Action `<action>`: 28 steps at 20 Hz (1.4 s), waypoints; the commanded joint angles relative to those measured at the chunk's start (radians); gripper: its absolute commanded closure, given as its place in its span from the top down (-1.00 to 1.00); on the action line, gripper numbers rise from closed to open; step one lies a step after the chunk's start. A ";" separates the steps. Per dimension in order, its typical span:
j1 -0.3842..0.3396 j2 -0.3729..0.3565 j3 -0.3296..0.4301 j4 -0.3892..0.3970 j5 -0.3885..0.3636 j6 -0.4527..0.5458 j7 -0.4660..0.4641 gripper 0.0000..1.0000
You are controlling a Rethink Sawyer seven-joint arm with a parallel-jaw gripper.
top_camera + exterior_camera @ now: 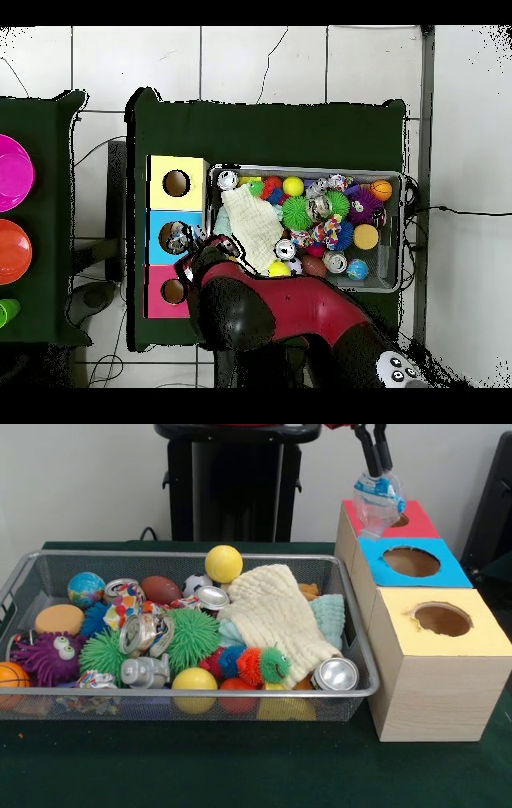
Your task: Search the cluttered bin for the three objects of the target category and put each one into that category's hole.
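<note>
The end effector (376, 466) is closed on a crumpled clear plastic bottle (378, 500) with a blue label, gripping it by the top so it hangs tilted above the row of boxes beside the bin (192, 556). In the front view the bottle hangs about over the seam between the red box (416, 524) and the blue box (448, 572); the overhead view places it over the blue hole (176, 237). The main risk, as I judge it, is a release off-centre: the crushed bottle looks nearly as wide as the hole, so an edge could catch the rim and leave it perched on the box top or tipping toward the red hole (398, 521). Hanging askew, it could also swing on release and roll onto the table (240, 768). The yellow box (436, 664) stands nearest the camera, unused. Cans (336, 674) and other clutter remain in the bin.
</note>
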 commanded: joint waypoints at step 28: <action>0.241 0.167 -0.330 -0.006 0.001 -0.279 0.209 -1.00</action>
